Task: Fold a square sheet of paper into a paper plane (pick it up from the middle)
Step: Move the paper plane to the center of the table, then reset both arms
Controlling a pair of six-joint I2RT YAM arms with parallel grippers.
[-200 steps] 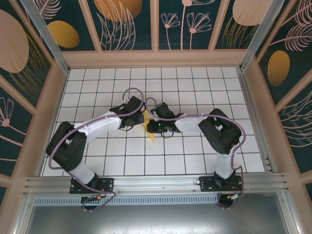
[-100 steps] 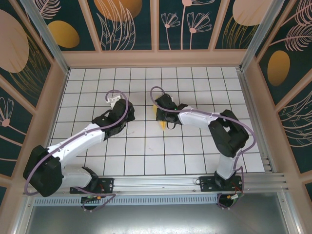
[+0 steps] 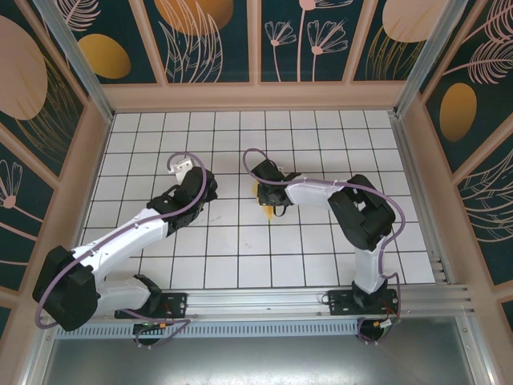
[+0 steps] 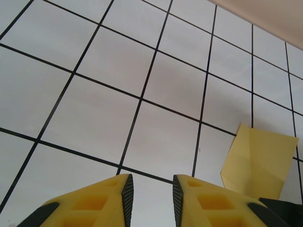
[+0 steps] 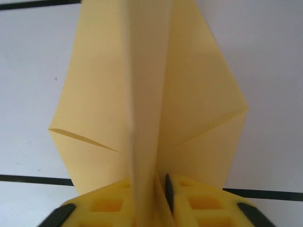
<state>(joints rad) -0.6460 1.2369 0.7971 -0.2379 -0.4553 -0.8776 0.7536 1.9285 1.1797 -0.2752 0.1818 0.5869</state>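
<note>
Records left gripper [image 4: 150,182] backed off, jaws apart and empty, and paper plane [image 5: 189,94] resting on tiled table [image 4: 94,118] near centre with right gripper [image 5: 151,189] astride its keel, clamped or releasing, cannot tell; suggests folding nearly done.

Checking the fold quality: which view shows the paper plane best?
Right wrist: the paper plane sits close up, centre ridge and side folds clear. Left wrist has it small at the edge; top external, just yellow slivers.

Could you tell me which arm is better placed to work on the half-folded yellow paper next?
Right, probably: the right gripper straddles the paper plane at its raised centre fold, while the left gripper hovers apart over bare tiles.
</note>
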